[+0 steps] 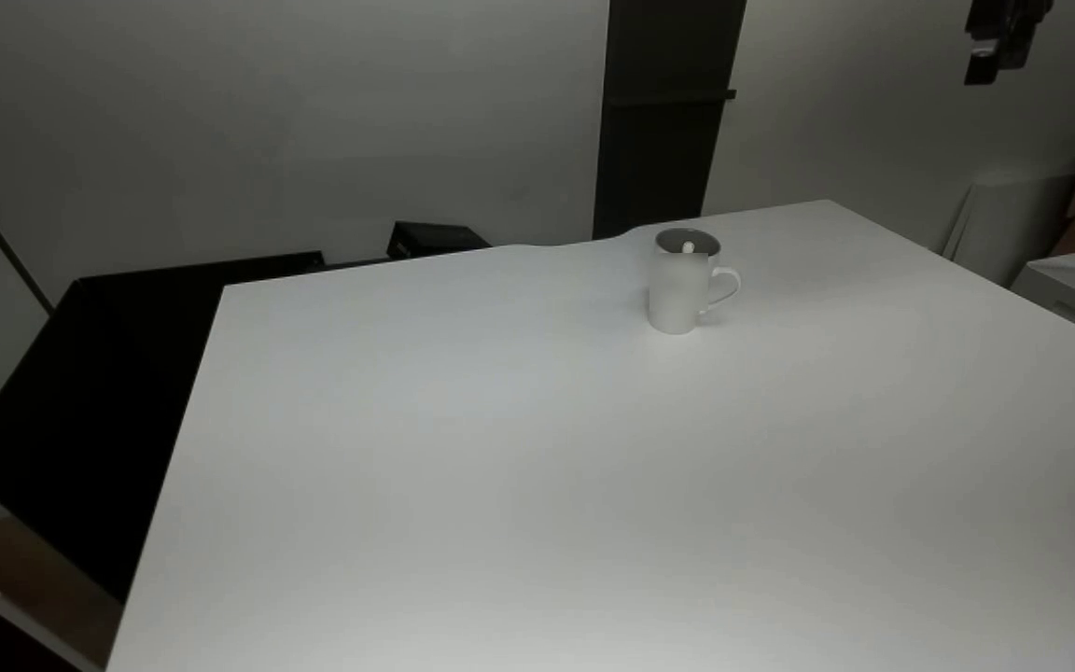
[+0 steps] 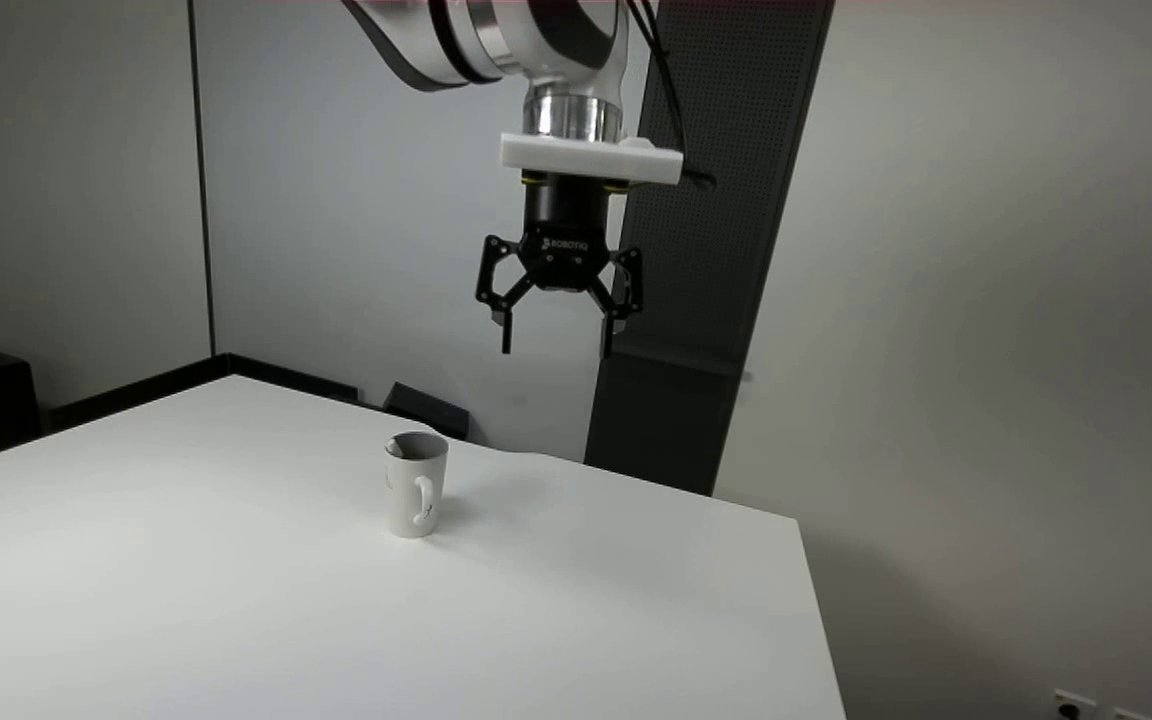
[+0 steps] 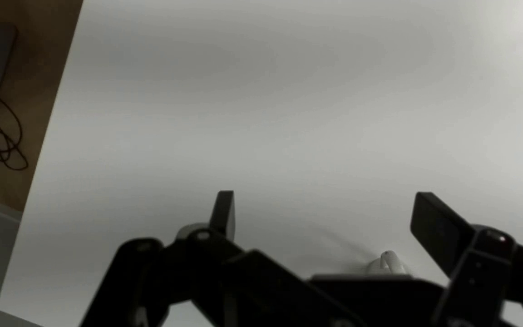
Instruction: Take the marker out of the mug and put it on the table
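In an exterior view we see the mug (image 1: 676,294) standing upright on the bench (image 1: 463,448), towards its far edge, with its handle (image 1: 736,283) turned to the right; the marker (image 1: 688,247) is inside the mug, and we make out only its pale end in the grey mouth, the rest hidden by the mug's own wall. A black surface (image 1: 108,401) stretches beside the bench on the left, a black box (image 1: 435,238) shows behind the far edge, and at the top right we catch part of the jaws, too cropped for us to tell there how they stand. In an exterior view where the arm (image 2: 566,60) reaches down from the top, we see the jaws wide apart, fingers (image 2: 507,332) pointing down and holding nothing, higher than the mug and well clear of it; there we cannot pick out the marker from the mug's pale rim. In the wrist view the jaws show at the bottom, their two tips far from each other with the bench top visible between them; a pale part of the mug peeps out past the jaws' dark body, most of it hidden, and a coiled cable (image 3: 9,147) lies on the floor (image 3: 43,59) beyond the bench's left edge
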`<state>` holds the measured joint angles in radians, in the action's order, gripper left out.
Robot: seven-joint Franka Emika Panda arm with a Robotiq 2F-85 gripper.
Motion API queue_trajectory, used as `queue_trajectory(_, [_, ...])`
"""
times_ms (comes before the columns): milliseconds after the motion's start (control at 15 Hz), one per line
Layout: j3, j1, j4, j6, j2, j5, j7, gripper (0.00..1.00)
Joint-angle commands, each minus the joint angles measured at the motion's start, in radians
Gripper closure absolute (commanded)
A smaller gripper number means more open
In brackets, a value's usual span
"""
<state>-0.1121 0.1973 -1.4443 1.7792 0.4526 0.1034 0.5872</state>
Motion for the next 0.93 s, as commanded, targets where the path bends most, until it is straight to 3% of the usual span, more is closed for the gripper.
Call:
queue_trajectory(0, [0.038, -0.009, 0.075, 0.024, 0.066, 0.036, 0.029, 0.00])
queue_trajectory(333, [0.078, -0.044, 0.075, 0.095, 0.107, 0.067, 0.053, 0.00])
queue_trajectory(867, [0.127, -0.109, 0.002, 0.305, 0.129, 0.096, 0.066, 0.00])
